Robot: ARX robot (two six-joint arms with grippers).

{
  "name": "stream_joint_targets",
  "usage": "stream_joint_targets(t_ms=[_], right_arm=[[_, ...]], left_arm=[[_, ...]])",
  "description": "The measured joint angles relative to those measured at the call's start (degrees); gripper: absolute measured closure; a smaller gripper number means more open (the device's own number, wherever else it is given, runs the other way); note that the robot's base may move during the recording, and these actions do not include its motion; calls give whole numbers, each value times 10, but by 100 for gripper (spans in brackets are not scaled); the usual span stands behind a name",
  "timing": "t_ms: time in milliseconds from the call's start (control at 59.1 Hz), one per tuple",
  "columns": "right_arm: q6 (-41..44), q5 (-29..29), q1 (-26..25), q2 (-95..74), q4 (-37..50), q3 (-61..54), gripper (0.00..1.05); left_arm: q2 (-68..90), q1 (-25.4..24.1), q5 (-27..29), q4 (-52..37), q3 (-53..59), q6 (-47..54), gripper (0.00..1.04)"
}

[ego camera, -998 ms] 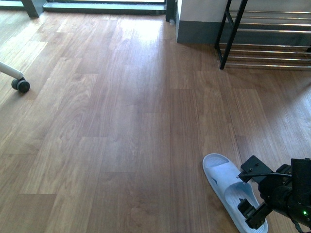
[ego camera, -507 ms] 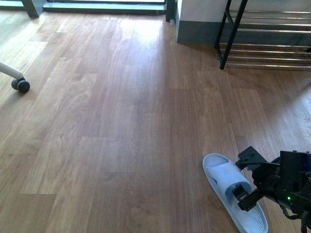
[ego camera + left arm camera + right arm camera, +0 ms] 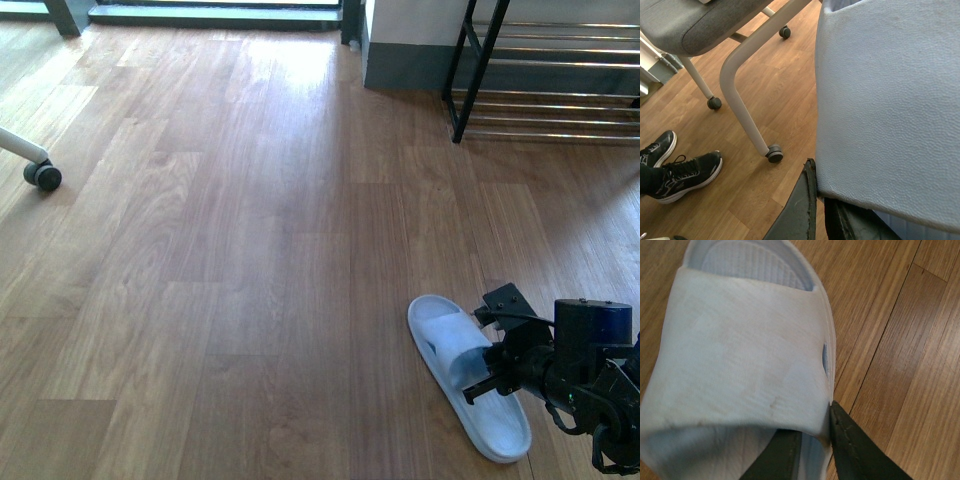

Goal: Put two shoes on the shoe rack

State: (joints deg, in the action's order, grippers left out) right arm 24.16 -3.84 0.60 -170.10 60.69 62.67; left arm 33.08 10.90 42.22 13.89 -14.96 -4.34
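Pale blue-white rubber slide (image 3: pixel 466 389) is lifted off the floor, strap pinched by the right gripper (image 3: pixel 487 374) (left gripper's state unclear), black chrome-rodded rack (image 3: pixel 545 75) still empty.

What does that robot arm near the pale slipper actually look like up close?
The right arm is all black, built of chunky blocks with a rounded cylinder-shaped joint and a thin black cable looping along it. Its gripper ends in flat, dark, blade-like fingers with a rough matte surface. The left gripper's fingers look the same: dark, flat and tapering.

Right gripper (image 3: pixel 487 372) at slide (image 3: pixel 466 389)
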Motion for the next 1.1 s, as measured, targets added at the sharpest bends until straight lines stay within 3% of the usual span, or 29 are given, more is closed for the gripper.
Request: stream_joint_targets(t_ms=[51,186,389,524,744,930,1099], right_arm=[[-17,0,0,1,12,-7,104],[-43,-19,-11,59,38,-77,103],[-13,-68,-52,296,41,-227,103],[22,-96,-90,584,-58,-351,103],[42,-143,-108,927,-229,-440,103],[36,-183,-111,1255,-461,-481,103],[33,-183,-112,1336,-477,-477,103]], left_arm=[[0,0,0,0,0,0,103],[0,0,0,0,0,0,103],[0,0,0,0,0,0,103],[0,0,0,0,0,0,103],[0,0,0,0,0,0,103],[0,0,0,0,0,0,103],[0,0,0,0,0,0,103]])
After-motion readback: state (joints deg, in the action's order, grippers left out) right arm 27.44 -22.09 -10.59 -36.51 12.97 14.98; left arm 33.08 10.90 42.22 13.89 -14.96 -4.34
